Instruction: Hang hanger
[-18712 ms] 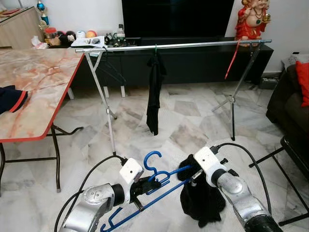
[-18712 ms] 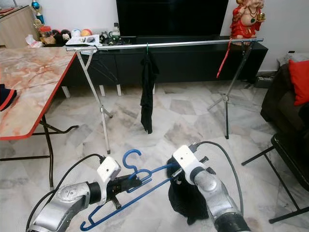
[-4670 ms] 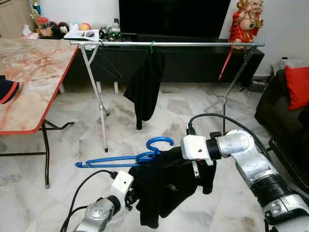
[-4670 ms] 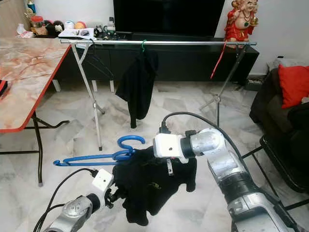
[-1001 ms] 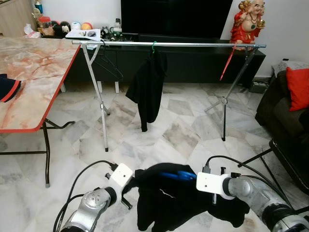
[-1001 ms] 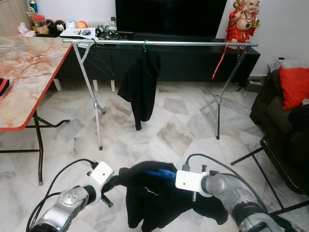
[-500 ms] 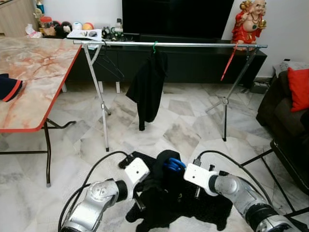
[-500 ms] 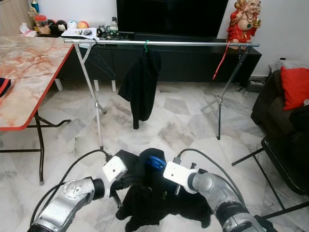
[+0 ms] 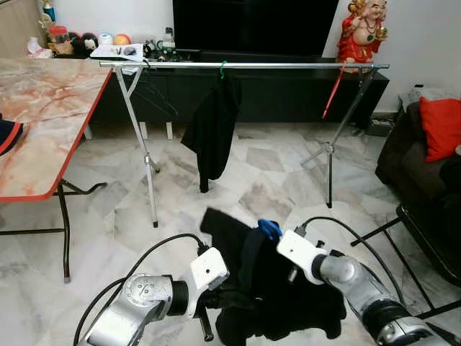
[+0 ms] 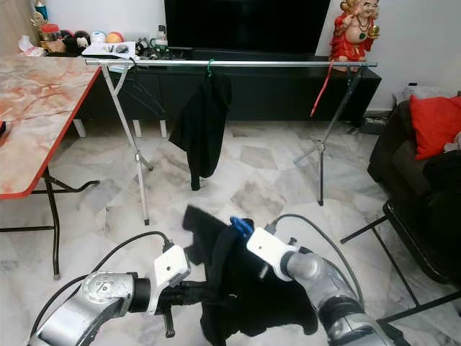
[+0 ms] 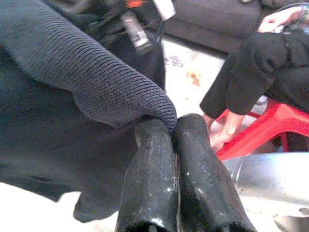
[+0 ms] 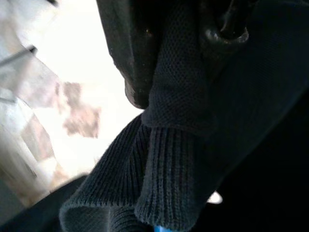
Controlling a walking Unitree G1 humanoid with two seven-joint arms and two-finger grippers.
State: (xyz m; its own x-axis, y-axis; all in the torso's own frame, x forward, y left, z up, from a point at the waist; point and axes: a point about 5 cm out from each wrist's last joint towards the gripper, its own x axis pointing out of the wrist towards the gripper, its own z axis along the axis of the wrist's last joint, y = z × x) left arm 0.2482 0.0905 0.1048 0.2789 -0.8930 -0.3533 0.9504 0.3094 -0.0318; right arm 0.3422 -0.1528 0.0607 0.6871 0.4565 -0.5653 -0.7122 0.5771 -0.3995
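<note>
Hanging low in the middle of the left eye view, a black knit top [image 9: 274, 295] sagged between the two arms, with the blue hanger [image 9: 269, 228] poking out just above the right gripper's white housing. The left gripper [image 11: 175, 126] had its fingers [image 11: 153, 169] clenched on a ribbed cuff of the top, pads pressed flat together. Whether the fingers of the right gripper [image 9: 288, 274] were clenched or released could not be told; folds of the top lay over them in the right wrist view.

The main risk, as I judged it, was the soft, stretchy knit sliding off the smooth plastic hanger while it was lifted to the rail [image 9: 288, 65], since most of the hanger was buried in bunched cloth and its seating could not be seen. A pull on the cuff could also drag the top sideways. The thin metal rail stood on slim crossed legs at the upper part of the frame, well apart from the arms, already carrying another black garment [image 9: 214, 130] on a green hook; a hard knock might shake that light rack. The marble floor [image 9: 274, 180] looked glossy.
</note>
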